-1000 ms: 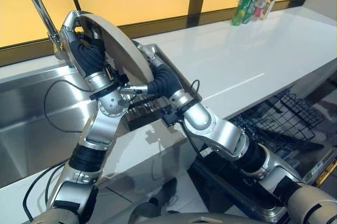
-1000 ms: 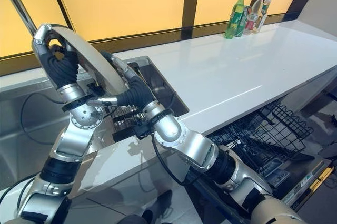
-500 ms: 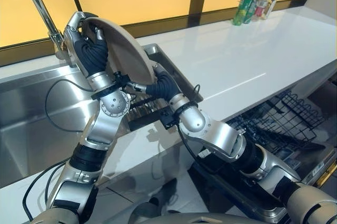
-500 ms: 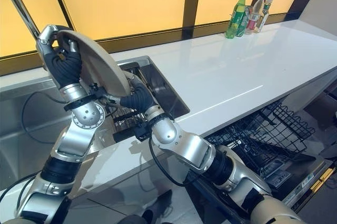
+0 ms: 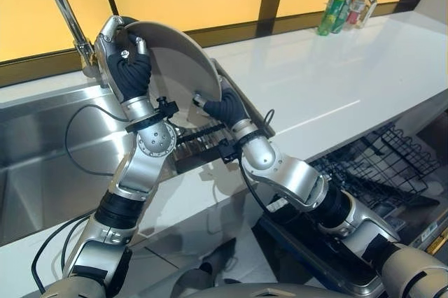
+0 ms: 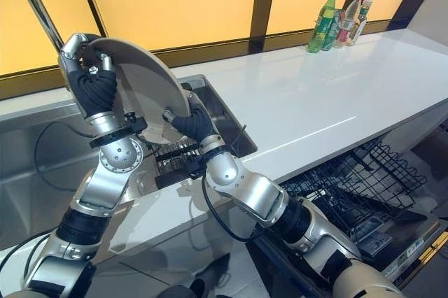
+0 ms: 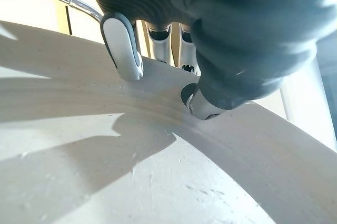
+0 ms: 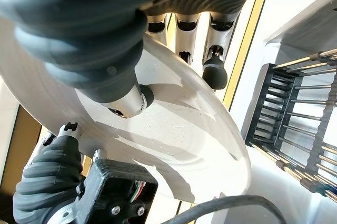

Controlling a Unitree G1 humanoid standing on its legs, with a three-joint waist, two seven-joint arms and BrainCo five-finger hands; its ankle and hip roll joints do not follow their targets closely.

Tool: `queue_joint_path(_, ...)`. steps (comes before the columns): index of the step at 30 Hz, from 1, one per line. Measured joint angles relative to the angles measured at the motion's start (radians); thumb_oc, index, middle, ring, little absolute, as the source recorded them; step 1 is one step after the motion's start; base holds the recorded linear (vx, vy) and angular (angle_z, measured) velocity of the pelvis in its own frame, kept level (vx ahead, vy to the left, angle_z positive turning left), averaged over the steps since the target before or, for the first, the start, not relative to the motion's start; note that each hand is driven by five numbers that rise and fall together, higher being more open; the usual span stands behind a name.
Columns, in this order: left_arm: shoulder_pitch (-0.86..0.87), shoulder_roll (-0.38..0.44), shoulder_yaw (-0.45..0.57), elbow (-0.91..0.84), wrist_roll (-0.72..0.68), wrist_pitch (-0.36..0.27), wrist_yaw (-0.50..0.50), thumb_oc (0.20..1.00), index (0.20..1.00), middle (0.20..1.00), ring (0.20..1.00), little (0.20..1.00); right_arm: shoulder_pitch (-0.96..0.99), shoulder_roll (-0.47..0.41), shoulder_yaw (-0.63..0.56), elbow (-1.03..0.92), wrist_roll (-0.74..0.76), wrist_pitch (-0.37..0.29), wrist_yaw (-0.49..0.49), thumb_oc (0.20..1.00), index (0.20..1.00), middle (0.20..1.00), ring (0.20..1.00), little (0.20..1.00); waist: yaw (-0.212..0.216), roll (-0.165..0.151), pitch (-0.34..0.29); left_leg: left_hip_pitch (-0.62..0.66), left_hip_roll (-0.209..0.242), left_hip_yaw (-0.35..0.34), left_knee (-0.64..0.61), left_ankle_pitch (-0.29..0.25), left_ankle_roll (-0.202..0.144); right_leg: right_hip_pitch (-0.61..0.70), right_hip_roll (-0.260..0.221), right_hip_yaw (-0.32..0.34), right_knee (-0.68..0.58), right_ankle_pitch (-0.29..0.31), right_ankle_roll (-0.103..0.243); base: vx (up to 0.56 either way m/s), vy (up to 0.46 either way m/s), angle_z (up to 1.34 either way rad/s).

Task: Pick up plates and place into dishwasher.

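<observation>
The plate (image 5: pixel 171 67) is held on edge above the sink (image 5: pixel 42 165), the left hand (image 5: pixel 127 67) and right hand (image 5: pixel 222 108) both clamping fingers and thumb on its rim; uneven release during handover could drop it

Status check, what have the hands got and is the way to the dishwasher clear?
Left robot hand and right robot hand both gripping the plate, held above the sink. Dishwasher rack open, nothing seen in the way.
</observation>
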Motion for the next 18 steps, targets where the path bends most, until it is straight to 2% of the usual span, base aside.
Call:
queue_joint_path(7, 0.0, 0.001, 0.002, -0.008, -0.099, -0.034, -0.068, 0.2, 0.2, 0.2, 0.2, 0.2, 0.001, -0.048, -0.022, -0.01, -0.011, -0.001, 0.007, 0.2, 0.2, 0.2, 0.2, 0.2, 0.0, 0.003, 0.027, 0.001, -0.001, -0.003, 0.002, 0.0, 0.0, 0.003, 0.0, -0.002, 0.0, 0.0, 0.0, 0.0, 0.0, 0.0)
queue_joint_path(8, 0.0, 0.002, 0.002, -0.012, -0.118, -0.038, -0.081, 0.391, 0.391, 0.391, 0.391, 0.391, 0.004, -0.057, -0.029, -0.012, -0.022, -0.001, 0.009, 0.2, 0.2, 0.2, 0.2, 0.2, 0.001, 0.003, 0.029, 0.0, -0.001, -0.003, 0.002, 0.0, 0.0, 0.003, -0.001, -0.003, 0.0, 0.0, 0.0, 0.0, 0.0, 0.0)
queue_joint_path(9, 0.0, 0.002, 0.002, -0.017, -0.14, -0.04, -0.094, 0.944, 0.944, 0.944, 0.944, 0.944, 0.009, -0.06, -0.041, -0.015, -0.036, -0.001, 0.014, 0.2, 0.2, 0.2, 0.2, 0.2, 0.001, 0.003, 0.029, 0.0, -0.002, -0.003, 0.002, 0.0, 0.0, 0.003, -0.001, -0.004, 0.0, 0.0, 0.001, 0.0, 0.0, 0.0)
queue_joint_path(10, 0.001, 0.003, 0.002, -0.028, -0.167, -0.046, -0.115, 1.0, 1.0, 1.0, 1.0, 1.0, 0.018, -0.068, -0.054, -0.022, -0.057, -0.002, 0.021, 0.2, 0.2, 0.2, 0.2, 0.2, 0.001, 0.003, 0.029, 0.0, -0.003, -0.003, 0.002, 0.001, 0.002, 0.003, -0.002, -0.004, -0.001, -0.001, 0.002, 0.0, 0.0, 0.0)
queue_joint_path(13, 0.023, 0.019, 0.005, -0.051, -0.231, -0.094, -0.153, 1.0, 1.0, 1.0, 1.0, 1.0, 0.047, -0.102, -0.133, -0.067, -0.102, -0.016, 0.052, 0.2, 0.2, 0.2, 0.2, 0.2, 0.0, 0.011, 0.034, 0.0, -0.005, -0.003, 0.001, 0.003, 0.005, 0.004, -0.007, -0.004, 0.0, -0.003, 0.005, 0.0, 0.0, 0.0)
queue_joint_path(16, 0.086, 0.02, 0.132, -0.069, -0.291, -0.141, -0.15, 1.0, 1.0, 1.0, 1.0, 1.0, 0.095, -0.129, -0.263, -0.099, -0.154, -0.047, 0.077, 0.2, 0.2, 0.2, 0.2, 0.2, -0.003, 0.019, 0.039, 0.005, -0.004, -0.001, -0.002, 0.004, 0.006, 0.006, -0.01, -0.002, -0.001, -0.004, 0.007, 0.0, -0.013, -0.02)
queue_joint_path(18, 0.112, 0.023, 0.233, -0.069, -0.302, -0.16, -0.133, 1.0, 1.0, 1.0, 1.0, 1.0, 0.135, -0.187, -0.336, -0.096, -0.192, -0.066, 0.095, 0.2, 0.2, 0.2, 0.2, 0.2, -0.001, 0.021, 0.042, 0.015, -0.003, -0.001, -0.006, 0.004, 0.006, 0.014, -0.009, -0.001, -0.003, -0.005, 0.007, 0.0, -0.016, 0.0)
